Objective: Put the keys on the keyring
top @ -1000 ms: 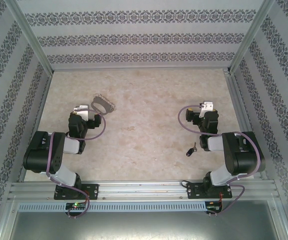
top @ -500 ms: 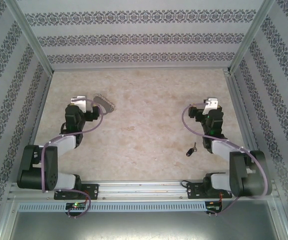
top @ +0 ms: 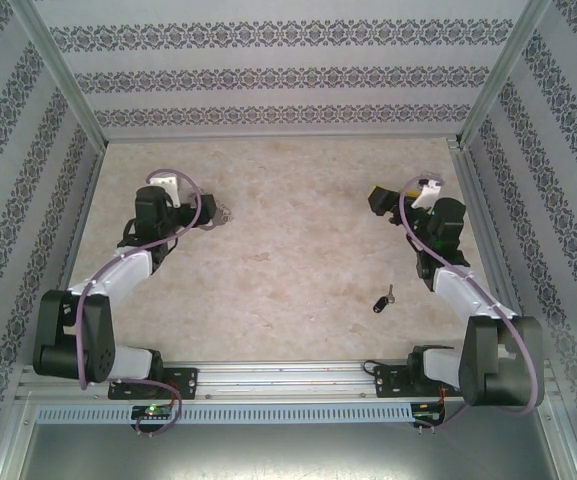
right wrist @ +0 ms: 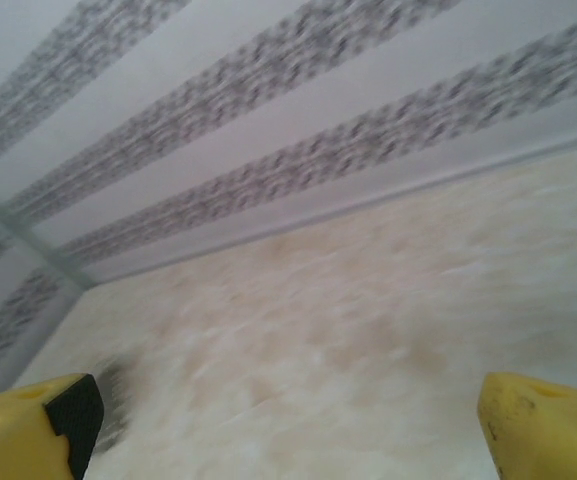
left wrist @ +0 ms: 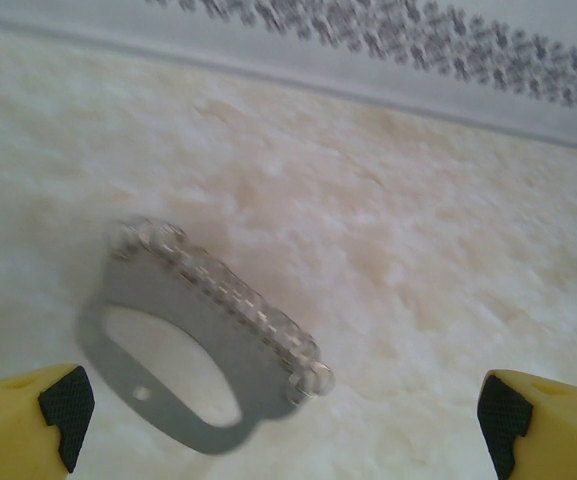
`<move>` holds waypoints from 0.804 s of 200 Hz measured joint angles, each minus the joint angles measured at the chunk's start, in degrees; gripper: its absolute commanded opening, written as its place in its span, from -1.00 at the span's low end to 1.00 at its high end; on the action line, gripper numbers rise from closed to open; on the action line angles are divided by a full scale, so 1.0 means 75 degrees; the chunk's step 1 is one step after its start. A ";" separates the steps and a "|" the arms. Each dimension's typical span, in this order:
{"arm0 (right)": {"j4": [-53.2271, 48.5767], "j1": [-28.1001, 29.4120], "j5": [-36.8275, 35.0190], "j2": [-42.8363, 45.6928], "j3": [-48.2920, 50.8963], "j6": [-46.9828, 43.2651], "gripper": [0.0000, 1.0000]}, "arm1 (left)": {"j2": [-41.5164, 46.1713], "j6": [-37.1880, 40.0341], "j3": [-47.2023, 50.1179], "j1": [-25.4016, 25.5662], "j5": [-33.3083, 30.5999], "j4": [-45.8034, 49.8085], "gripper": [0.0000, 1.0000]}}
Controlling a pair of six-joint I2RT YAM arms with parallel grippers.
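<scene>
The keyring (left wrist: pixel 218 300) is thin and low on the surface (top: pixel 298 240), so the main risk is a bad pinch; if the left claw (left wrist: pixel 283 425) comes down flat, its fingertips (left wrist: pixel 28 415) may skate over the beaded loop or shove it toward the back wall. In the left wrist view the loop sits ahead of the tips and between them, but off-centre, nearer the tip at the picture's left; closing from this line would likely knock 1 side first and spin it. That view is blurred, so whether the loop lies flat or tilted I cannot tell.

The left claw is released, its 2 fingers spread wide with nothing between them; the right claw (right wrist: pixel 288 430) is likewise spread and bare, facing the patterned wall. The key (top: pixel 383 300) lies well apart from it, back toward the right arm's base; being tiny, it could slip or flick away under a careless grip.
</scene>
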State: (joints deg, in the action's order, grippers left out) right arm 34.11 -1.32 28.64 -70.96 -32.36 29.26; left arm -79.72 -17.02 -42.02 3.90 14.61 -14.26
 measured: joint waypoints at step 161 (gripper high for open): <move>-0.3328 0.3063 -0.1824 -0.1204 -0.0752 -0.0055 0.63 | -0.2970 0.0044 -0.2092 0.0836 0.0493 0.1795 0.62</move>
State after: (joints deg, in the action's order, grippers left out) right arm 9.15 21.65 14.96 -79.99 -38.00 28.84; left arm -102.00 -16.69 -57.71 10.17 18.31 -0.80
